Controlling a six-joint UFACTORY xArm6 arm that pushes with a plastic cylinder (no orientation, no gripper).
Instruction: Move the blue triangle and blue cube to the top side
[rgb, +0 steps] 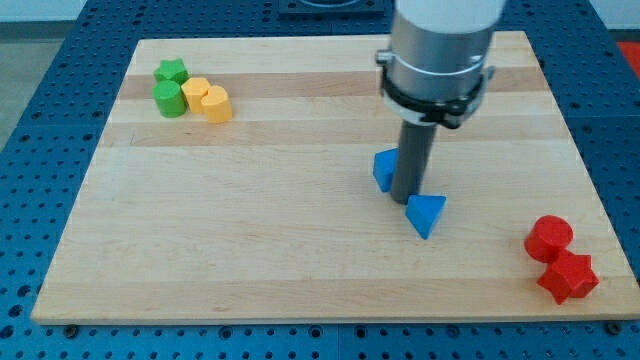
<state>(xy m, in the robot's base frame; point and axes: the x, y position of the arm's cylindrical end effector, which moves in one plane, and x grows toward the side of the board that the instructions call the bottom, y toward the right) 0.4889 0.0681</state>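
A blue triangle (426, 213) lies on the wooden board (250, 230) right of centre. A blue cube (383, 169) sits just up and left of it, partly hidden by my rod. My tip (404, 197) rests on the board between the two, touching or nearly touching both: the cube is at its left, the triangle at its lower right. The arm's grey body fills the view's top above them.
A green star (171, 72), a green cylinder (168, 98) and two yellow blocks (206, 98) cluster at the top left. A red cylinder (549, 238) and a red star-like block (568, 277) sit at the bottom right near the board's edge.
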